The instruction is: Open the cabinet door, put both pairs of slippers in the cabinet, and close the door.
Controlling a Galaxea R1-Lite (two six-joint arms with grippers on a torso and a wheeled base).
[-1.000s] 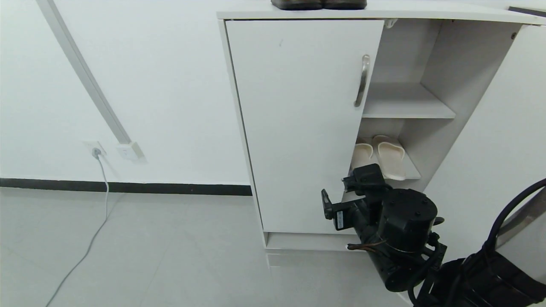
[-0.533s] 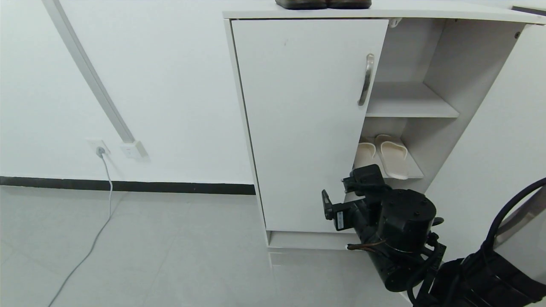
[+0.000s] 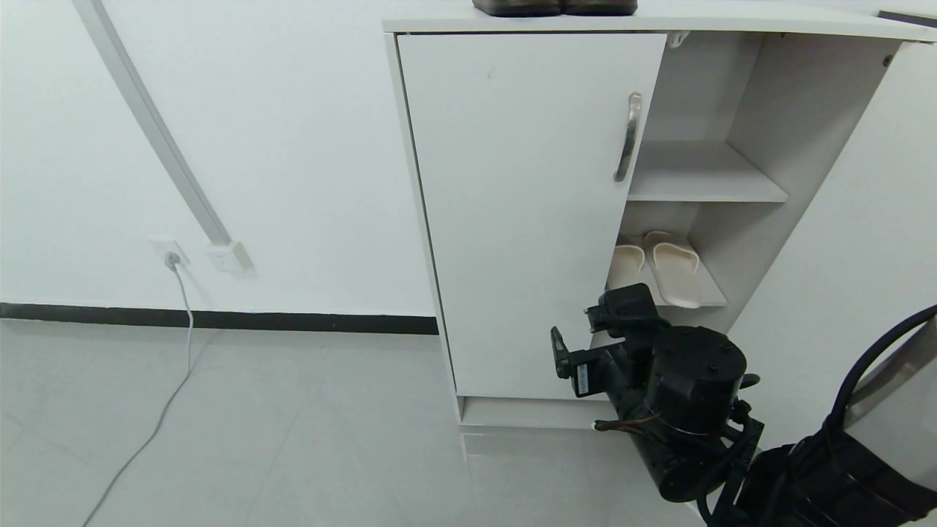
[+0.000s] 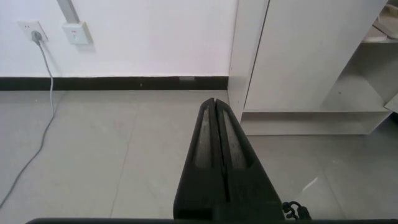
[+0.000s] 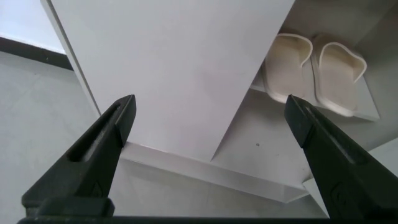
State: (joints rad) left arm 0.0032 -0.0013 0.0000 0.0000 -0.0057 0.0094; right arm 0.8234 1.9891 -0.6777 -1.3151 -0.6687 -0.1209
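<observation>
The white cabinet's left door (image 3: 527, 219) is shut, with a metal handle (image 3: 626, 137) at its edge; the right door (image 3: 849, 219) is swung wide. A cream pair of slippers (image 3: 662, 267) lies side by side on the lower shelf, also seen as the cream slippers (image 5: 314, 71) from the right wrist. A dark pair (image 3: 554, 6) sits on the cabinet top. My right gripper (image 3: 589, 329) is open, low in front of the shut door's free edge; the right gripper (image 5: 208, 112) holds nothing. My left gripper (image 4: 215, 124) is shut and empty above the floor, left of the cabinet (image 4: 311, 56).
The upper shelf (image 3: 695, 176) is bare. A wall socket (image 3: 170, 258) with a grey cable (image 3: 157, 424) trailing over the floor is at the left, beside a slanted wall conduit (image 3: 154, 124). Grey tiled floor (image 3: 256, 439) lies open left of the cabinet.
The whole head picture has shifted slightly rightward since a second ago, so the camera moved. The right gripper, slippers and doors keep their places.
</observation>
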